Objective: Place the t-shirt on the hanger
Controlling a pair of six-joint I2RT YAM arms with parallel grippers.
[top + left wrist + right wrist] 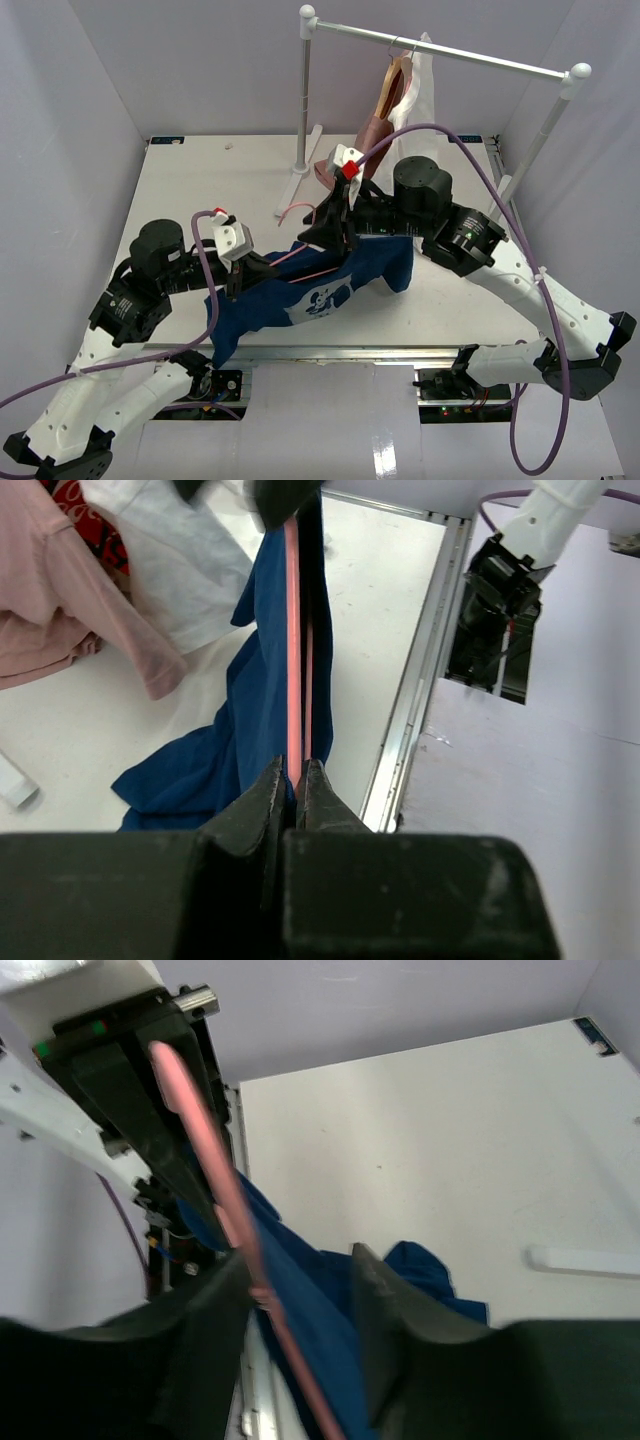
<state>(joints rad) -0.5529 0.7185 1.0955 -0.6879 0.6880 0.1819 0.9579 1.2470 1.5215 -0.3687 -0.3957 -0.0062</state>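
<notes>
Two arms: bases bolted at the near table edge, both reaching in toward the middle
left gripper (262,268): clamped tight on one end of the hanger (316,271); in the left wrist view the jaws meet on the pink bar with navy cloth right beside them
t-shirt (300,295): navy, white print facing up, bunched and draped between the two grippers at mid table; lower edge hangs toward the near table edge, part lifted off the surface
hanger position: thin pink bar runs from the left gripper across to the right gripper, alongside and partly inside the shirt cloth; hook sticks out on the far side
right gripper (325,238): jaws apart in the right wrist view; hanger bar passes through the gap against one finger (215,1310), blue cloth also in the gap, not pinched
table (200,170): white, bare surface around the shirt
rack (440,50): white rail at the far side on two posts
tan wooden hanger (395,85): hooked on the rail
dusty-pink garment (375,130): hangs from the rail, bottom near the table
white garment (420,80): just beside the pink one on the rail
</notes>
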